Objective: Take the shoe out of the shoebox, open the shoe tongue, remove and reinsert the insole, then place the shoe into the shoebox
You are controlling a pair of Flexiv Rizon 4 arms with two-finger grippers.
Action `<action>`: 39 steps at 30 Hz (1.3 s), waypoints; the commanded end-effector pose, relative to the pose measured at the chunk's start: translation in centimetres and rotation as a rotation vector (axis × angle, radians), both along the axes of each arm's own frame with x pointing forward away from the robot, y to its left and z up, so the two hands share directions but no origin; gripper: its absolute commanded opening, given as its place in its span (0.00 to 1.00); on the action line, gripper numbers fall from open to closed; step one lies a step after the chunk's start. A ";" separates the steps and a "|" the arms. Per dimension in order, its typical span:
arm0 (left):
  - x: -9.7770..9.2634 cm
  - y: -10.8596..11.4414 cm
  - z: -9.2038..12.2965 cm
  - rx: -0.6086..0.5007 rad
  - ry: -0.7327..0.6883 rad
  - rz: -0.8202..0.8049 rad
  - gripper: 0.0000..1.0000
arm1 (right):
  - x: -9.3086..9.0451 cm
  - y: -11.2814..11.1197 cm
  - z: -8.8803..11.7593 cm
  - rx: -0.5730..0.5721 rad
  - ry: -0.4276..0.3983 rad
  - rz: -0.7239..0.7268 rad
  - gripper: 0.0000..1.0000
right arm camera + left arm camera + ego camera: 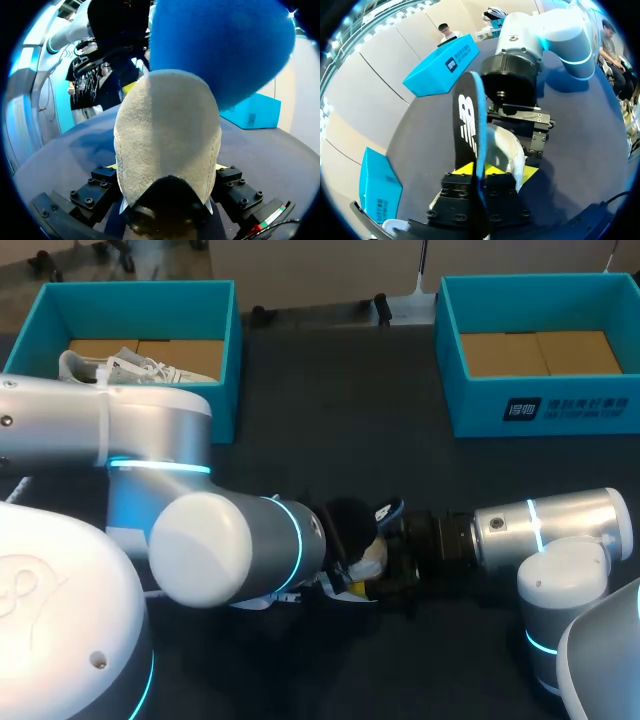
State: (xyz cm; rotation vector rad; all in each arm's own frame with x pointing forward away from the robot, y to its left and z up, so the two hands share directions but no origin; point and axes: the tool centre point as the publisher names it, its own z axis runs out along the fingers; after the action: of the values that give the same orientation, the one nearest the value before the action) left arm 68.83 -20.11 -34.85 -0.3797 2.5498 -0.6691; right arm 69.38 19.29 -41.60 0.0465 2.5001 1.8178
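Pressed right up against the right wrist camera is the shoe (167, 135), its rounded beige suede end filling the space between the fingers of the right gripper (167, 169). A sliver of yellow tip shows at each flank of the suede, so that claw is pinching the shoe from both sides. The shoe is out of either box. It is held over the dark table (330, 400) near its middle, where the two arms meet nose to nose.

Just beside the shoe stands the insole (469, 120), upright on its long edge. Its black face carries white print, and its blue underside is turned toward the right arm. The left gripper (480, 170) has its yellow tips pressed onto the insole's lower end, one on each face, so it is clamped on the insole. From where I stand I can't tell whether any part of the insole sits inside the shoe.

The left arm (200, 540) comes in from the left with its bulky grey and white elbow in the foreground. The right arm (560, 525) comes in from the right, its wrist lying low and level.

Further out, at the far left of the table, is the left shoebox (225, 360), teal and open. A second shoe (140, 368), pale with laces, lies inside it on the cardboard floor. At the far right is the right shoebox (540, 410), also teal and open, its brown cardboard floor showing. Both boxes are well apart from the grippers.
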 end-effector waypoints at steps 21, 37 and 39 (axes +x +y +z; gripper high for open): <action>-0.1 -2.7 7.3 -0.199 0.237 -0.168 0.00 | -0.1 0.2 0.1 -0.005 0.000 -0.002 0.00; -3.4 -5.1 18.5 -0.385 0.357 -0.385 0.00 | -0.1 0.2 0.1 -0.005 0.000 -0.002 0.00; -3.6 -5.0 19.7 -0.399 0.356 -0.401 0.00 | -0.1 0.2 0.1 -0.005 0.000 -0.002 0.00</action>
State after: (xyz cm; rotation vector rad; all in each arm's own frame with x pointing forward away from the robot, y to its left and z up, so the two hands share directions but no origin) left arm 65.66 -27.53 -17.57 -0.2202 2.7159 -1.3181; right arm 69.37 19.30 -41.58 0.0463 2.4998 1.8181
